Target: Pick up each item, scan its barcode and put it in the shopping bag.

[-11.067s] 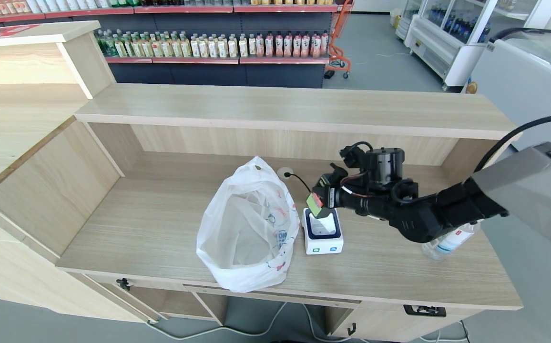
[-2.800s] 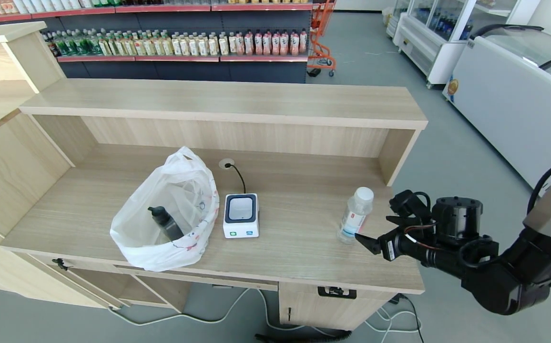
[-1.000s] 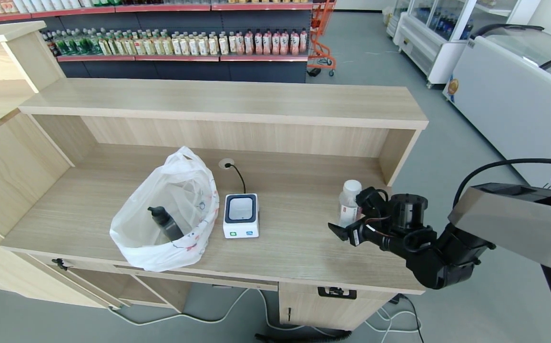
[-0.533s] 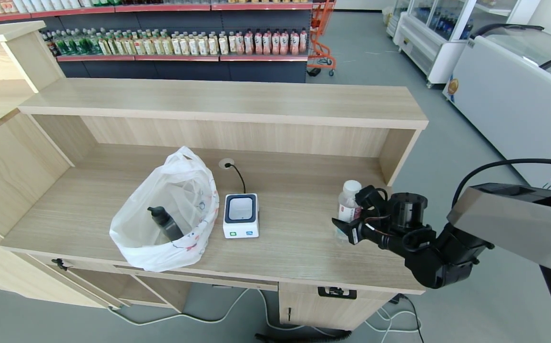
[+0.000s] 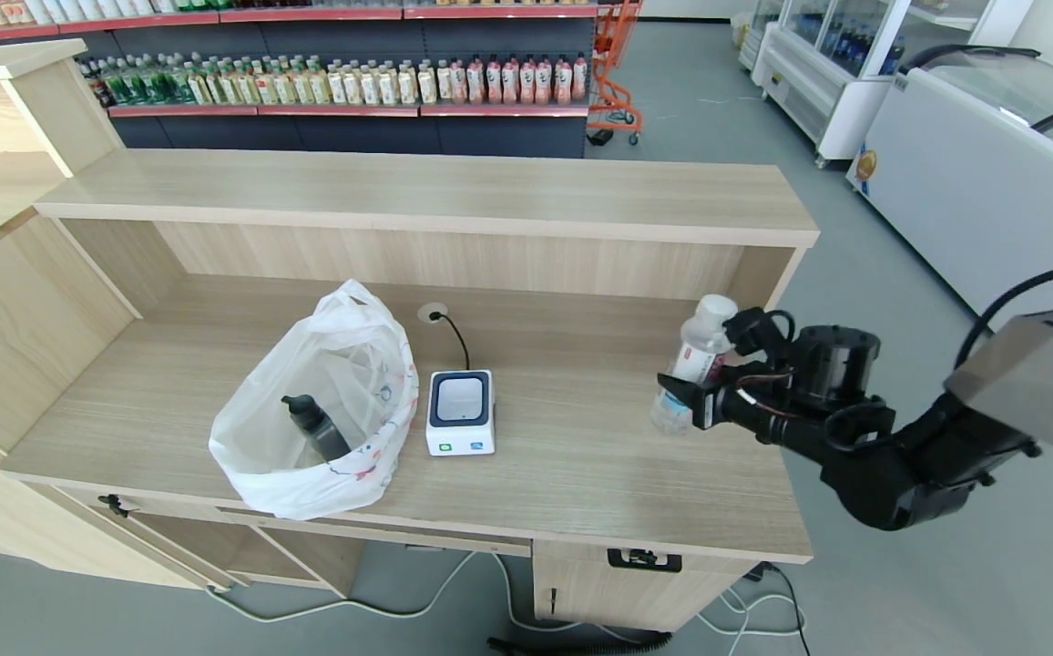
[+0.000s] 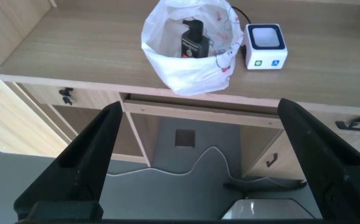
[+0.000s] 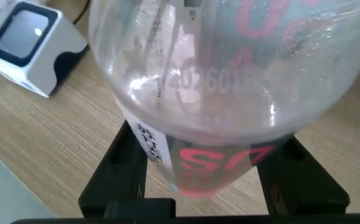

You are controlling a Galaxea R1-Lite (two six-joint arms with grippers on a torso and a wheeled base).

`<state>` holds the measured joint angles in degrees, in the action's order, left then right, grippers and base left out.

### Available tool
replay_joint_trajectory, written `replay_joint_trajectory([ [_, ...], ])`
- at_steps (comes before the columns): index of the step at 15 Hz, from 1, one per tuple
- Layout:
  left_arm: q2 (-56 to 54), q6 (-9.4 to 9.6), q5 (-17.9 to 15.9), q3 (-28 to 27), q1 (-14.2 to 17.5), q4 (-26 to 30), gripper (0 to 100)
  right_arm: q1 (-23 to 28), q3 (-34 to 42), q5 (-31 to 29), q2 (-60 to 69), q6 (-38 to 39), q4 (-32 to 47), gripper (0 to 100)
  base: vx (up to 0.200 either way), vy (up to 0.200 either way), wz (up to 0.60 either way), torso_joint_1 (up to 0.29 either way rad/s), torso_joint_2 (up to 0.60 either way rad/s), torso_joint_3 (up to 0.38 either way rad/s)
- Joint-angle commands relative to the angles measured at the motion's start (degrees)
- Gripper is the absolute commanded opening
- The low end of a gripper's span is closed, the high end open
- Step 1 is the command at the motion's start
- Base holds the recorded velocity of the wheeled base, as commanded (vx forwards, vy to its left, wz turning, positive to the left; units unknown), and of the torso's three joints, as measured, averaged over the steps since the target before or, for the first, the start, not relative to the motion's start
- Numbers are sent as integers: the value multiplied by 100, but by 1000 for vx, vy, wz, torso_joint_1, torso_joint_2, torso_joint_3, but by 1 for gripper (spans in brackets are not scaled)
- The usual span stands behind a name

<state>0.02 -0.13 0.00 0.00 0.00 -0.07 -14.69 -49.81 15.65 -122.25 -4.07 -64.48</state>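
My right gripper (image 5: 689, 397) is shut on a clear water bottle (image 5: 698, 355) with a white cap and a red-and-white label. It holds the bottle tilted, just above the right end of the wooden counter (image 5: 563, 474). In the right wrist view the bottle (image 7: 230, 74) sits between both black fingers (image 7: 114, 174). The white scanner (image 5: 460, 412) stands mid-counter. Left of it is the white shopping bag (image 5: 344, 364), with a dark bottle (image 5: 312, 428) inside. My left gripper (image 6: 198, 168) is open with nothing in it, out in front of the counter's front edge.
A black cable (image 5: 455, 337) runs from the scanner to a hole in the counter. A raised shelf (image 5: 426, 191) walls the back, and a side panel (image 5: 759, 292) stands close behind the held bottle. Bare counter lies between scanner and bottle.
My right gripper moved in on the standing water bottle, shut on it, then raised and tilted it up and to the right. Bag and scanner stayed put.
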Motion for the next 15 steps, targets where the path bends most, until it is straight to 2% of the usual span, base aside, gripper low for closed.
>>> replay_joint_trajectory([
  [1,6,-4,0,0,0,-1,100,318,270,641,1959,935,1077,0,0,0,0,0,0,0],
  [2,6,-4,0,-9,0,-1,100,370,6,1441,3058,1840,2211,0,0,0,0,0,0,0],
  [3,6,-4,0,0,0,-1,100,362,-213,1906,3620,2341,2853,0,0,0,0,0,0,0],
  [5,6,-4,0,0,0,-1,100,362,-626,2803,4323,2745,3785,0,0,0,0,0,0,0],
  [6,6,-4,0,0,0,-1,100,362,-688,3497,4728,2771,4215,0,0,0,0,0,0,0],
  [7,6,-4,0,0,0,-1,100,344,-670,4042,4921,2771,4285,0,0,0,0,0,0,0],
  [8,6,-4,0,0,0,-1,100,335,-670,4183,4965,2780,4285,0,0,0,0,0,0,0],
  [9,6,-4,0,-9,0,-1,100,195,-644,4772,5176,2824,4303,0,0,0,0,0,0,0],
  [13,6,-4,0,0,0,-1,100,-684,-670,5009,5756,3923,4259,0,0,0,0,0,0,0],
  [15,-2,-4,0,0,0,-1,100,-895,-679,5299,5993,4274,4250,0,0,0,0,0,0,0],
])
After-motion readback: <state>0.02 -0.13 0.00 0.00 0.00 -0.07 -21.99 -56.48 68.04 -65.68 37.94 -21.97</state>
